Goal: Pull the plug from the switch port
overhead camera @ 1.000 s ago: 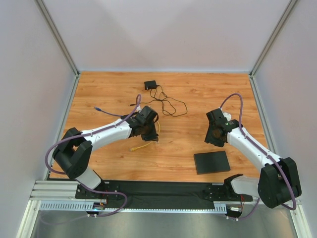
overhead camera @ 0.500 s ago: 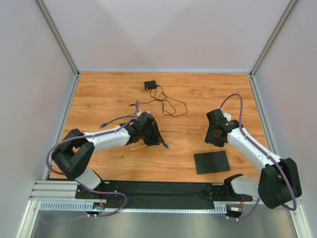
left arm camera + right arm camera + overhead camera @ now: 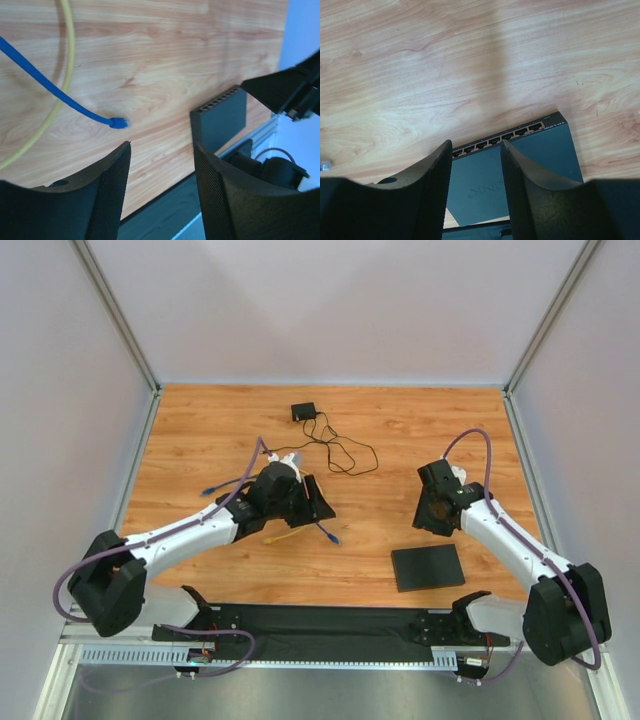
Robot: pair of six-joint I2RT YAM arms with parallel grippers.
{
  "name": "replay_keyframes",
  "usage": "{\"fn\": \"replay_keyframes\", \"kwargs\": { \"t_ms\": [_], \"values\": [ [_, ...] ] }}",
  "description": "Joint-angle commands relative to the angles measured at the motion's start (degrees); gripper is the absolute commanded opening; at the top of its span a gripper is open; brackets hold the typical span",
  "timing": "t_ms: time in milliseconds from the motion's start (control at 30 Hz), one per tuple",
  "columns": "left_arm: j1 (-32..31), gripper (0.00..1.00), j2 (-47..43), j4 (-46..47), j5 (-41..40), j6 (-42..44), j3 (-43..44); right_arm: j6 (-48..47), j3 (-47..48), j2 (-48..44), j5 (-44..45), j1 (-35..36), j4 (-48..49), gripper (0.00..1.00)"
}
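Note:
The switch [image 3: 427, 567] is a flat black box lying at the near right of the table. Its row of ports [image 3: 500, 136] faces away from the arm bases, and every socket I can see is empty. The blue plug [image 3: 335, 539] lies loose on the wood at the end of its blue cable [image 3: 45, 82], well left of the switch. My left gripper [image 3: 312, 506] hovers just behind the plug, open, with nothing between its fingers [image 3: 112, 190]. My right gripper [image 3: 437, 512] hangs open above the switch's far edge, its fingers [image 3: 525, 180] apart and empty.
A yellow cable [image 3: 282, 537] lies beside the blue one, under the left arm. A small black adapter [image 3: 303, 411] with a thin, looping black cord [image 3: 340, 452] sits at the back centre. A black mat [image 3: 330, 625] runs along the near edge.
The left jaws have opened and let the blue cable go. Its plug now lies on the wood near the yellow cable. The left arm has risen. The right arm has hardly moved.

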Motion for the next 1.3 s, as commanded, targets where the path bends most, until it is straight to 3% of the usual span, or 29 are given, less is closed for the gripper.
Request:
{"fn": "replay_keyframes", "kwargs": {
  "t_ms": [0,200,333,467,500,533,567,600,633,733,867,1067,1267],
  "values": [
    [0.02,0.61,-5.23,5.31,3.46,3.11,-2.24,-3.05,0.82,-2.78,-2.11,0.12,1.32,0.46],
    [3.35,0.64,-15.85,13.84,8.21,2.68,-11.46,-5.60,0.74,-5.77,-5.81,0.21,3.78,0.47],
    [10.73,0.69,-26.32,14.55,11.99,2.58,-18.67,-6.31,0.04,-6.91,-8.00,0.21,5.01,0.48],
    [18.90,0.76,-37.05,7.47,16.30,6.18,-22.20,-6.22,-1.19,-7.62,-9.58,0.21,5.19,0.67],
    [19.70,0.80,-40.55,5.69,16.57,8.37,-22.11,-6.13,-1.63,-7.97,-9.76,0.21,5.19,0.76],
    [20.32,0.92,-42.06,2.63,16.83,9.43,-21.94,-5.61,-2.07,-8.75,-9.77,0.21,5.36,0.81],
    [20.67,0.96,-43.29,1.12,17.79,10.66,-21.76,-5.43,-2.86,-9.28,-9.94,0.21,5.62,0.86],
    [20.85,0.98,-44.87,-0.12,18.33,12.50,-21.50,-5.08,-3.13,-9.72,-10.03,0.12,5.71,0.98],
    [20.94,1.00,-45.24,-1.43,18.85,13.21,-21.15,-4.90,-3.31,-10.51,-10.20,0.21,5.71,1.00],
    [20.94,1.00,-46.03,-2.68,22.28,12.44,-21.84,-3.41,-3.66,-11.48,-10.29,0.12,5.45,1.00],
    [20.85,1.00,-45.94,4.08,28.51,7.87,-26.67,-0.43,-4.18,-12.36,-10.90,0.21,4.92,1.00],
    [20.94,1.00,-43.93,1.71,27.47,9.00,-26.60,2.04,-5.76,-12.45,-15.38,0.21,6.33,1.00],
    [20.94,1.00,-40.92,13.02,34.13,4.11,-28.52,2.22,-9.71,-15.96,-21.69,0.21,12.38,1.00]
  ]
}}
